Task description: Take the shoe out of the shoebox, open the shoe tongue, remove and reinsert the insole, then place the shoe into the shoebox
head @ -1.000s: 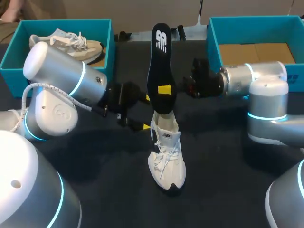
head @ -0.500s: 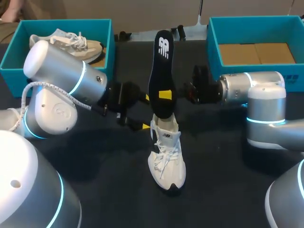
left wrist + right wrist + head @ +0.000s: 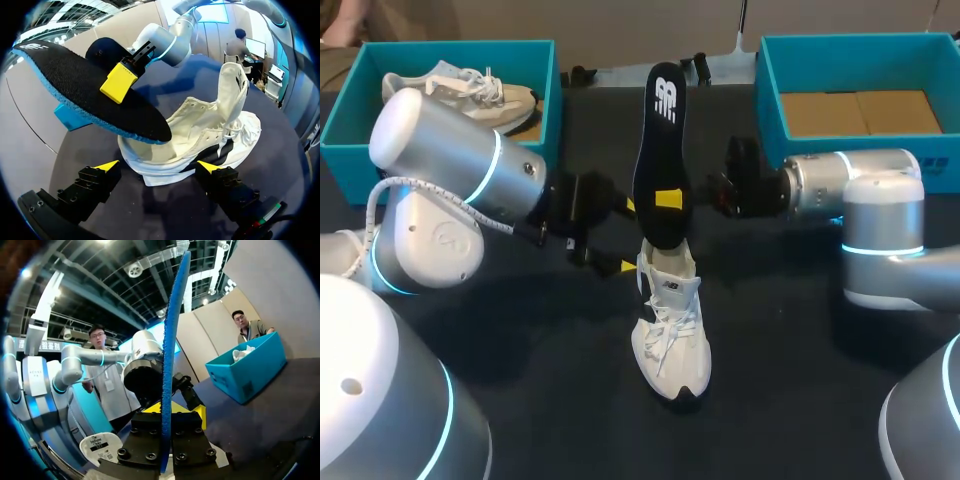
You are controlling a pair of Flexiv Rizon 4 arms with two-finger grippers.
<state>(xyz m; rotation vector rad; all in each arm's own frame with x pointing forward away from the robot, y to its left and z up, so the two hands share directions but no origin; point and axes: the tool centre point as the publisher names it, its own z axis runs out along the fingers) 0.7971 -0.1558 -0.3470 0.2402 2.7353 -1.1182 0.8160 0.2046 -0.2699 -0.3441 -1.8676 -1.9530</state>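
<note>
Insole (image 3: 658, 150) stood almost on end above the white shoe (image 3: 670, 325), its lower tip at the shoe's opening. The right gripper (image 3: 668, 198) had its fingers clamped on the insole's two faces, low on its length. The left gripper (image 3: 628, 237) sat just beside the shoe's heel, fingers spread apart and holding nothing. The shoe rested on the dark table (image 3: 550, 385), well clear of the right-hand teal shoebox (image 3: 770, 75).

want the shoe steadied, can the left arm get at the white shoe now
Probably yes: the left gripper is open with the white shoe just ahead; the insole in the right gripper hangs above it, not between.
</note>
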